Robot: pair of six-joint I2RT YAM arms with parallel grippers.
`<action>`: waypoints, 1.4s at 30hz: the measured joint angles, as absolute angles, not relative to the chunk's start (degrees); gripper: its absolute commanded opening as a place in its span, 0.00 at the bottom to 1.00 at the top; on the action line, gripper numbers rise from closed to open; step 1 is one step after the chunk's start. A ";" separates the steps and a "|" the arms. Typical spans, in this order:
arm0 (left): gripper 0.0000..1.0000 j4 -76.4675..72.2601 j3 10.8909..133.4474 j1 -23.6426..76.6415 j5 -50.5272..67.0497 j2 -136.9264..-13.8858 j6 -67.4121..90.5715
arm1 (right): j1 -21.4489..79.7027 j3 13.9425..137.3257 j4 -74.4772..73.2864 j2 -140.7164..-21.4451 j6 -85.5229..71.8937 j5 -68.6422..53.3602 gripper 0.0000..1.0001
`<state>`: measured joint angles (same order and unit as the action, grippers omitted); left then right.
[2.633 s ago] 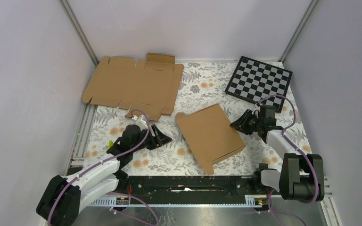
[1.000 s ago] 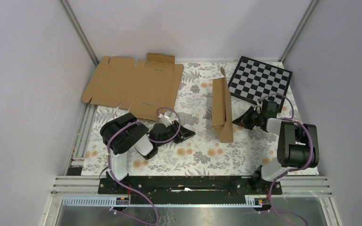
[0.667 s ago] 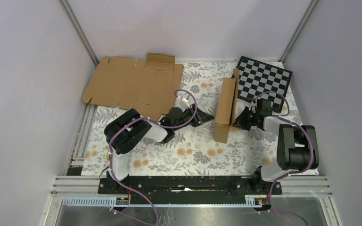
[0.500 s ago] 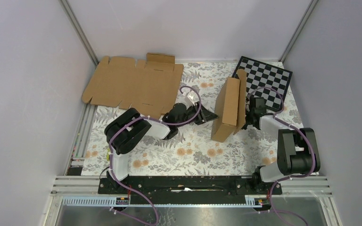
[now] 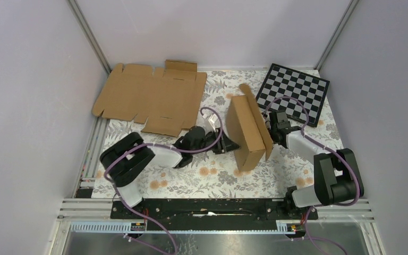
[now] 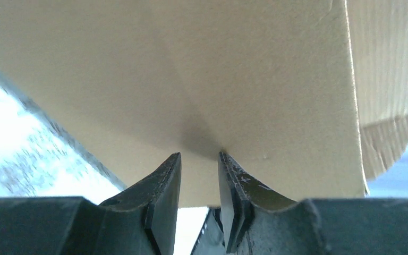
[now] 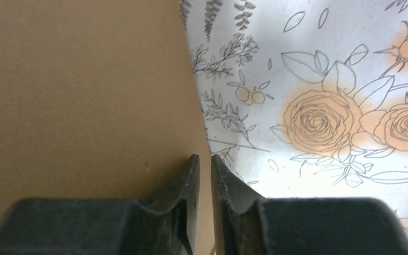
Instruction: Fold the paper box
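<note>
And there's the plain brown corrugated-cardboard paper box, folded up and propped on one long edge in the middle of the floral-printed table cover. It is tilted, neither flat nor fully upright, and a rounded flap pokes out at its far end.

The left gripper is low against the box's broad left face. Its fingers are slightly parted, with the tips touching the cardboard and nothing caught between them.

On the other side, the right gripper has its fingers squeezed almost together, and the tips rest against the box panel with nothing pinched in the narrow gap.

At the far left a flat, unfolded brown cardboard sheet lies well apart from the box. The black-and-white checkerboard sits in the far right corner, near the box's flap end.
</note>
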<state>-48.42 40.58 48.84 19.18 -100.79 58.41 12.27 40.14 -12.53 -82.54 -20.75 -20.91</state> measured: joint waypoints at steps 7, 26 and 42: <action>0.37 -45.87 34.00 53.87 18.57 -93.08 57.89 | 12.82 38.79 -15.38 -75.20 -20.25 -20.01 0.47; 0.40 -27.05 42.04 48.25 17.23 -85.10 48.14 | 12.69 46.04 -20.40 -49.93 -24.95 1.04 1.00; 0.41 -12.75 42.30 41.19 21.02 -75.09 38.46 | 12.69 54.54 -27.68 -44.03 -27.79 -15.20 0.99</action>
